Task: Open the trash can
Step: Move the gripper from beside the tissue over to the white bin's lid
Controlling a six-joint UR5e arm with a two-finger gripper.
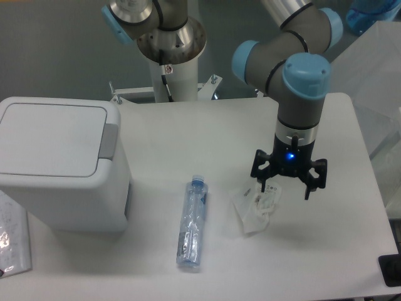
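The trash can (pixel 59 166) is a large boxy white bin at the left of the table. Its flat white lid (pixel 50 138) is down, with the grey push tab (pixel 109 140) on its right edge. My gripper (pixel 286 186) hangs at the right of the table, far from the can, pointing down. Its black fingers (pixel 263 183) are spread apart and hold nothing. It hovers high above and to the right of a crumpled clear plastic bag (pixel 254 207).
A clear plastic bottle with a blue cap (pixel 192 222) lies between the can and the gripper. A plastic-wrapped item (pixel 12 241) lies at the left front edge. The robot base column (pixel 170 56) stands behind the table. A black object (pixel 391 269) sits at the right front corner.
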